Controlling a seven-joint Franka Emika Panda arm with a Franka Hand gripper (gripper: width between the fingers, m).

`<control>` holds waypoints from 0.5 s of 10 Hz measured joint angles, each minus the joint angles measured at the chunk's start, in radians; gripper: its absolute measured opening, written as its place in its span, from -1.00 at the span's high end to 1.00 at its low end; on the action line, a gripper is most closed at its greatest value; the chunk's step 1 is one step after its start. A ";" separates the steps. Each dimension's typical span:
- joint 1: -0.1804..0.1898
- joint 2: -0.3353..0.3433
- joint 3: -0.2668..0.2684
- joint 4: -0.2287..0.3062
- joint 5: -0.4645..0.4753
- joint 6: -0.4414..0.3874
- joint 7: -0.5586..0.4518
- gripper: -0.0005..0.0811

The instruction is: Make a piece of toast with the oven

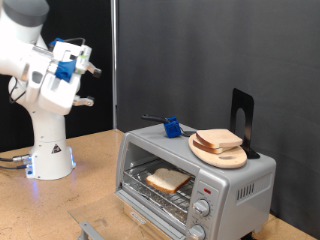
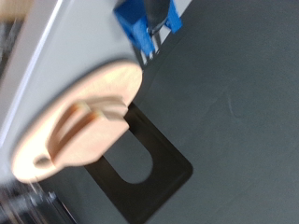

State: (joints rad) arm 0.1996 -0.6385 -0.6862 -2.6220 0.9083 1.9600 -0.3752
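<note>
With the slice of bread [image 1: 168,180] lying on the oven [image 1: 240,185] rack, loading looks done to me.
Door seems open; my gripper [image 1: 88,85] hangs high, well apart, and I cannot tell its jaw state.

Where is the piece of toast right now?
In the exterior view, the piece of toast lies on the wire rack inside the oven, lower centre.

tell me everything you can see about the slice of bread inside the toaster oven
The piece of toast is one roughly square slice, pale beige with a tan-brown crust. It lies flat on the wire rack inside the oven, touching nothing else, well away from the tool.
</note>
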 joint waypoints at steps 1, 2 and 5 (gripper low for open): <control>-0.001 0.021 -0.039 0.018 -0.008 0.011 -0.108 -0.98; 0.018 0.024 -0.072 0.015 -0.006 0.033 -0.259 -0.98; 0.012 0.078 -0.083 0.051 -0.055 -0.081 0.047 -0.98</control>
State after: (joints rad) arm 0.2120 -0.5606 -0.7696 -2.5713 0.8531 1.8786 -0.3287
